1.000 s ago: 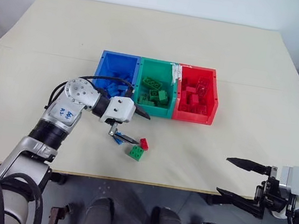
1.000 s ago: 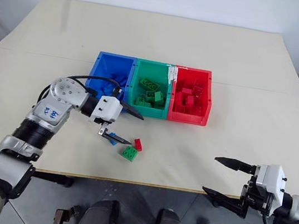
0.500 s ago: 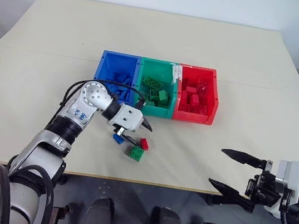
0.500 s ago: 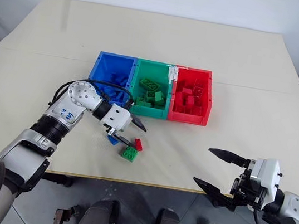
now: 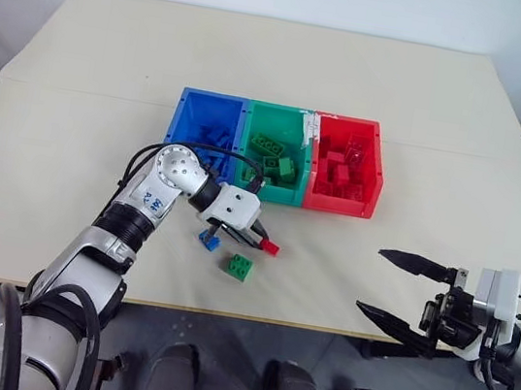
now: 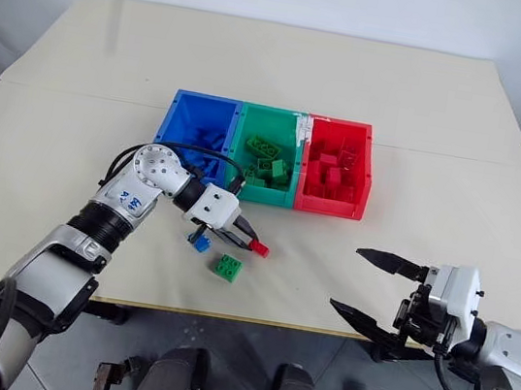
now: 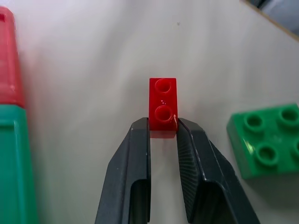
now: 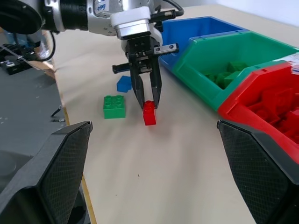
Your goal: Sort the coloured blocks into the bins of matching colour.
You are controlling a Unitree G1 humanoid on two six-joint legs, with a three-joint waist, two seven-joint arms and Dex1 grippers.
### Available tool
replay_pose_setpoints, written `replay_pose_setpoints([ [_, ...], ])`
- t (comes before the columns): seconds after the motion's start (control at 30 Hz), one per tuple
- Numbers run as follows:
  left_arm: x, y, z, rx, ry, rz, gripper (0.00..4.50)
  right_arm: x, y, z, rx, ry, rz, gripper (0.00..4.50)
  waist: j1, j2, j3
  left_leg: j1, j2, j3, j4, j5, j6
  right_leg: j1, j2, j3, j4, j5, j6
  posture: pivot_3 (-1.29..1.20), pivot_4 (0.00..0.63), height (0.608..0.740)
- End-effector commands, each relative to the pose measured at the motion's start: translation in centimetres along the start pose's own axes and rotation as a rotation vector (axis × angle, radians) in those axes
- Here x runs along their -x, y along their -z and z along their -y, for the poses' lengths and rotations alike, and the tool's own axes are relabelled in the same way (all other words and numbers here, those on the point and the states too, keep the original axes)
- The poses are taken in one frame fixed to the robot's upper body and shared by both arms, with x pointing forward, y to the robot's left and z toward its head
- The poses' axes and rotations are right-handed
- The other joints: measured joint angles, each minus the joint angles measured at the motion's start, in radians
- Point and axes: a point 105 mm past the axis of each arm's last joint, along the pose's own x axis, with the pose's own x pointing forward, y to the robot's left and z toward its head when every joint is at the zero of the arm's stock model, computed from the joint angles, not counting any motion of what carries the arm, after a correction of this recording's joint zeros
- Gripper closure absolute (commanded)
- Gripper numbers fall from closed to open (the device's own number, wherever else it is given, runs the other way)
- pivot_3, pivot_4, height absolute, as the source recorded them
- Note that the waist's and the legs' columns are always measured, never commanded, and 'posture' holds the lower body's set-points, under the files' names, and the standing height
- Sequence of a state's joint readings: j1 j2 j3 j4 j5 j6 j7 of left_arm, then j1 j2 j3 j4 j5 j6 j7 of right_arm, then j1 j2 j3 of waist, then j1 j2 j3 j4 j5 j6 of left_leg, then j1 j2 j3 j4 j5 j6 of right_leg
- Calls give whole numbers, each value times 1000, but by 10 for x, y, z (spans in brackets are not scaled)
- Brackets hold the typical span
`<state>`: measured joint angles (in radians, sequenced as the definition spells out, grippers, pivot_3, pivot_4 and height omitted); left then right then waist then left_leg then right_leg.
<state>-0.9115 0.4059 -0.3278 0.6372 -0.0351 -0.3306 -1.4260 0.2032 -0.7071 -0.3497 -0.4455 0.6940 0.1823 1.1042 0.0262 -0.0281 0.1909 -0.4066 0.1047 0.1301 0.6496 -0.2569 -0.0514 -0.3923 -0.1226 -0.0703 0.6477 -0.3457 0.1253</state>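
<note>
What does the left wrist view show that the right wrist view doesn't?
Left wrist view alone: the two round studs on top of the small red plastic brick, seen close up between the left gripper fingers. Right wrist view alone: the small blue plastic brick lying on the beige table, the blue open-topped bin, and the wide-open right gripper. Both: the left gripper shut on the red brick, the square green studded brick beside it, and the green bin and red bin.

Bins (image 5: 270, 195) behind loose blocks (image 5: 239, 265), on table (image 5: 73, 138)
</note>
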Motion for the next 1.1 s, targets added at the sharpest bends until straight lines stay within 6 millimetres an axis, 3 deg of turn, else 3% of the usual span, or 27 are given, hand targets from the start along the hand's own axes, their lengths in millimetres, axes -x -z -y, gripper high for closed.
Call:
replay_pose_setpoints([
  [0.03,17,-30,-22,19,-147,157,4050,4,-11,8,28,94,65,0,-1,0,0,0,0,0,0,0,0,0,0,0,0,0,0,0,150,740],
  [0.2,26,-60,-51,182,-309,324,4050,13,-15,23,27,267,120,0,1,0,0,0,0,-1,1,0,0,0,0,0,3,0,0,0,150,740],
  [0.37,14,-76,-104,281,-502,318,4050,18,-12,32,56,373,107,0,8,-1,0,-2,-1,-4,7,1,1,1,0,0,5,0,0,0,150,740],
  [0.53,-2,-71,-136,388,-630,225,4050,17,-10,31,67,402,94,0,1,-1,0,-2,-1,-4,7,0,2,1,0,0,5,0,0,0,150,740],
  [0.73,-13,-52,-137,451,-622,110,4050,10,-16,29,70,394,121,0,-5,-1,0,-1,-1,-3,1,2,0,-1,1,0,5,0,0,0,150,740],
  [0.93,-9,-54,-135,421,-616,155,2096,2,-18,31,76,373,142,0,0,-1,0,-2,-1,-3,0,2,-1,-2,1,0,3,0,0,0,150,740],
  [1.1,25,-54,-121,320,-620,243,523,-9,-16,32,79,272,136,0,-7,-1,0,-1,-1,-3,0,2,-1,-2,1,0,3,0,0,0,150,740],
])
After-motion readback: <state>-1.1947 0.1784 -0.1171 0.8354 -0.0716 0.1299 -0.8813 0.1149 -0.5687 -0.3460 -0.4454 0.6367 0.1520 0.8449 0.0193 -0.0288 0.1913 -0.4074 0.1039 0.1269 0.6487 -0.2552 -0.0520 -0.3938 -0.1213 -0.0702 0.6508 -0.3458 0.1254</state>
